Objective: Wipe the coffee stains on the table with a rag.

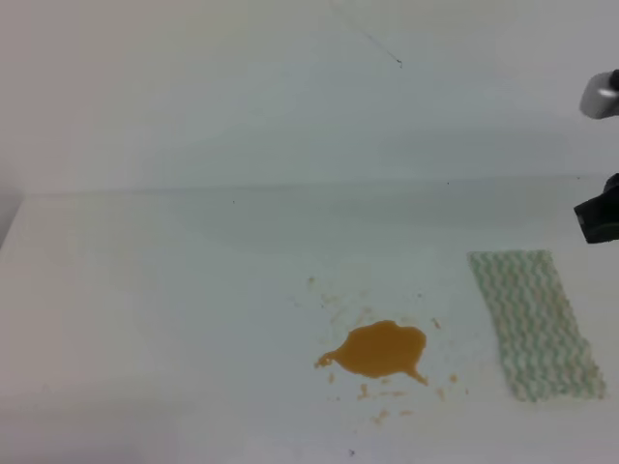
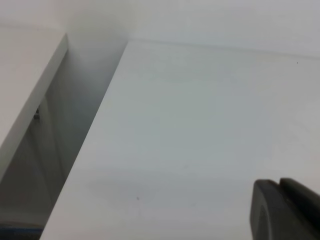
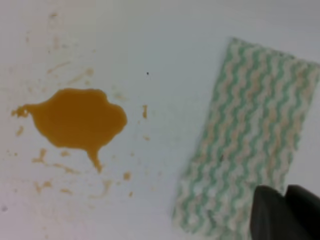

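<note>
Coffee stains (image 1: pixel 379 350): one orange-brown blotch with ragged edges and a thin tail, ringed by small specks and faint smears, lying on the white table (image 1: pixel 145 290) toward its near edge, right of centre. Rag (image 1: pixel 535 323): flat, rectangular, pale green and white wavy pattern, well apart to the stain's right, marked with tan-brown patches among the waves. Right tool (image 3: pixel 286 214) shows dark fingers close together over the rag's corner; its state cannot be told. Left tool (image 2: pixel 285 210) likewise, above bare table.
</note>
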